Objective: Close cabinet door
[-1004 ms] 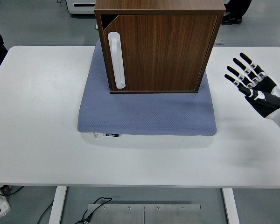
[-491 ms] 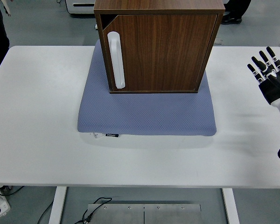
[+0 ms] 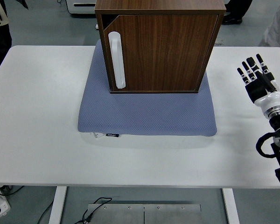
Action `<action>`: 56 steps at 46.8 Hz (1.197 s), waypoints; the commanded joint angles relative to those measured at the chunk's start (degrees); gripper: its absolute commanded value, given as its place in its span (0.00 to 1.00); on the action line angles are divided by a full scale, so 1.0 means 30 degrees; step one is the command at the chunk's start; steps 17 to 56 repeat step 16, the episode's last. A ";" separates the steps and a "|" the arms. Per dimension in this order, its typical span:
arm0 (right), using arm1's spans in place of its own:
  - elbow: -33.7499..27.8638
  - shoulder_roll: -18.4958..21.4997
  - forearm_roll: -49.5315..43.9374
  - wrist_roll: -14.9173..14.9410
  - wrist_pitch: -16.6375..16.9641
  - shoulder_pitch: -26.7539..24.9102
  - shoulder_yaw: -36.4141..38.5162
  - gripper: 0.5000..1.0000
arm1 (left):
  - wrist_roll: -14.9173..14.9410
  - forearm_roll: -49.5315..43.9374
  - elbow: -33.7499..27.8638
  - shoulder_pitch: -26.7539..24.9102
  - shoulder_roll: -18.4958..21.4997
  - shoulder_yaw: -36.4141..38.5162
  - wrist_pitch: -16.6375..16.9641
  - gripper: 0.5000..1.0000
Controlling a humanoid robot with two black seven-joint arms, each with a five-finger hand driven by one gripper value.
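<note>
One dark walnut wooden cabinet (image 3: pixel 161 44) stands upper centre on a blue-grey mat (image 3: pixel 147 112), white-handled door (image 3: pixel 156 51) nearly shut; right robot hand (image 3: pixel 256 77), fingers spread wide and empty, at right edge over white surface (image 3: pixel 37 116).

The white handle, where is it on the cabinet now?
In the head view, the white handle stands upright on the door's left side, above the blue mat.
</note>
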 commanded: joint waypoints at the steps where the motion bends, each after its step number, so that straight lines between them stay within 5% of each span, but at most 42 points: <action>1: -0.0126 0.0271 0.0023 -0.0001 -0.0060 0.0105 0.0037 1.00 | 0.0000 -0.0017 -0.0002 -0.0001 0.0000 0.0024 0.0003 1.00; 16: -0.0507 0.1267 0.0023 0.0321 -0.0060 0.0076 0.0125 1.00 | 0.0000 0.0012 -0.0002 -0.0001 0.0000 -0.0005 0.0003 1.00; 56: -0.0507 0.1267 0.0023 0.0321 -0.0060 0.0076 0.0125 1.00 | 0.0000 0.0012 -0.0002 -0.0001 0.0000 -0.0005 0.0003 1.00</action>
